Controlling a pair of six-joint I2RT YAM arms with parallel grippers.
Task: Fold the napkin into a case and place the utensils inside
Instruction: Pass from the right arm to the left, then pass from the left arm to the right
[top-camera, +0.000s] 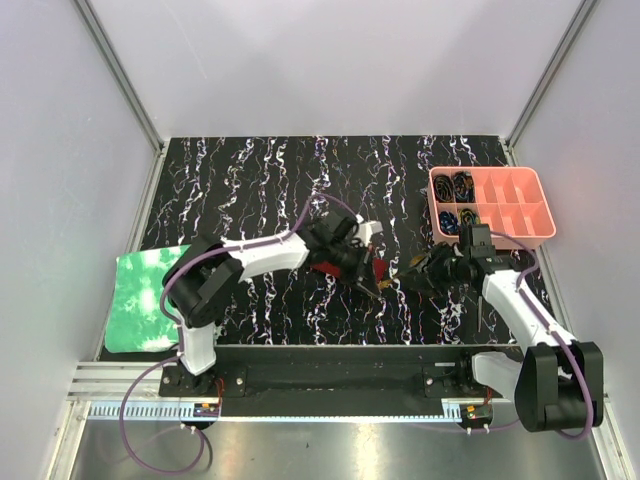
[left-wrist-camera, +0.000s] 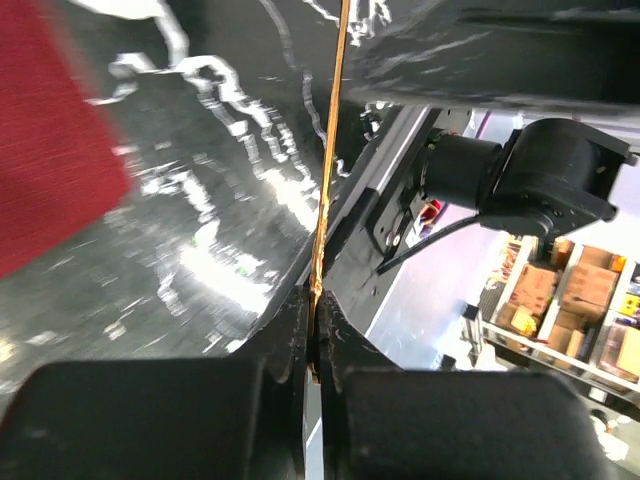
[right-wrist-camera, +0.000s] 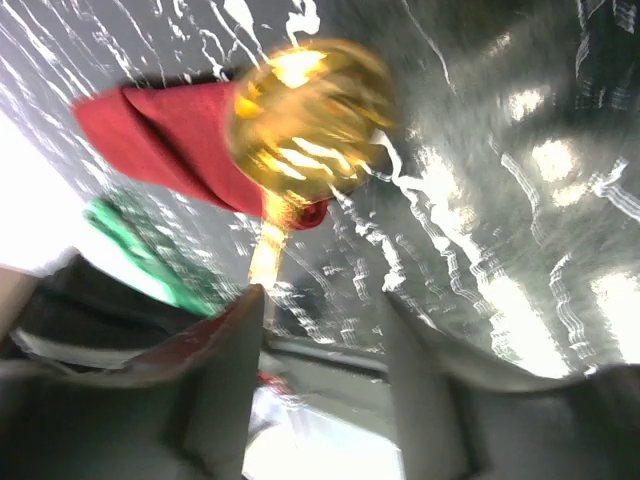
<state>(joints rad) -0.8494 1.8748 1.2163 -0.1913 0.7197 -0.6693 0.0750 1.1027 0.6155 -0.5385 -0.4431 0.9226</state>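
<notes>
The dark red napkin (top-camera: 325, 268) lies bunched on the black marbled table between the two grippers. It also shows in the left wrist view (left-wrist-camera: 50, 150) and the right wrist view (right-wrist-camera: 170, 140). My left gripper (top-camera: 360, 266) (left-wrist-camera: 317, 300) is shut on a thin gold utensil (left-wrist-camera: 330, 150), seen edge-on and running up from the jaws. My right gripper (top-camera: 410, 274) (right-wrist-camera: 320, 300) is open. The utensil is a gold spoon (right-wrist-camera: 305, 115) with its bowl held up in front of my right gripper, and its handle runs down beside my right gripper's left finger (right-wrist-camera: 235, 340). I cannot tell whether they touch.
A pink compartment tray (top-camera: 520, 210) with dark coiled items stands at the back right. A bright green crinkled sheet (top-camera: 140, 295) lies at the table's left edge and also shows in the right wrist view (right-wrist-camera: 135, 245). The metal rail with the arm bases runs along the near edge.
</notes>
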